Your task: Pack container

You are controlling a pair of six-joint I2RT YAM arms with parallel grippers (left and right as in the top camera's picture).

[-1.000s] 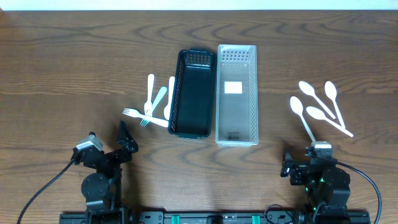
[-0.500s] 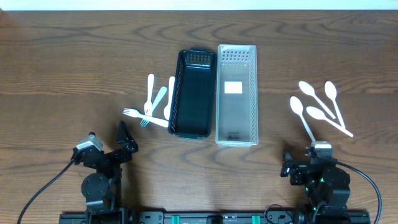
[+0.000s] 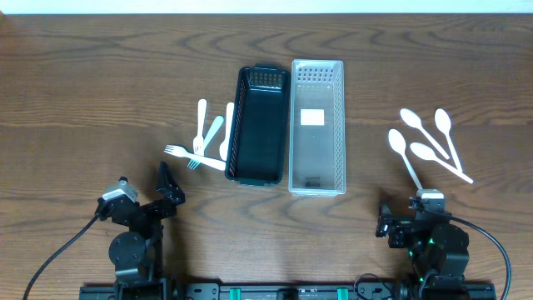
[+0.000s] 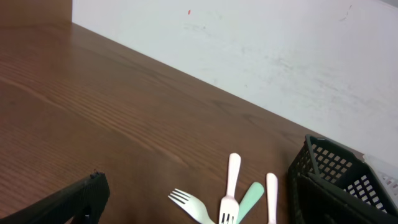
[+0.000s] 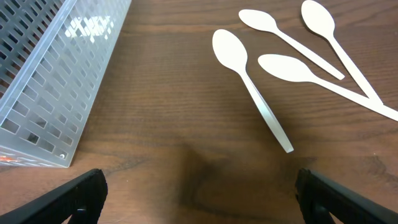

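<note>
Both of mine sit low at the near edge of the dark wooden table. My right end effector is spread as wide as it goes, with nothing in it. My left end effector is the same, wide open and empty.

Just ahead of the right one, a single white plastic spoon lies on its own with its handle pointing back at me. Past it, three more white plastic spoons fan out, their handles running together on the far right.

Mid-table is the clear slotted plastic bin, right up against the black mesh plastic basket. There's no cutlery in either. Beside the basket, on my left arm's side, is a small pile of white plastic forks and a mint-green plastic utensil. One crosswise fork looks like it lies over the others' ends.

So I'd say packing hasn't started and the first pick is up. My take:
- Grab the loner spoon first, since nothing else gets nudged.
- These things are flat and thin, so come straight down and straddle the handle across its narrow width.
- Get the tips down on the wood before closing.
- Pinch mid-handle so it doesn't swing.
- Lay it lengthwise into the container.
- On the left, the crosswise fork probably goes first.
</note>
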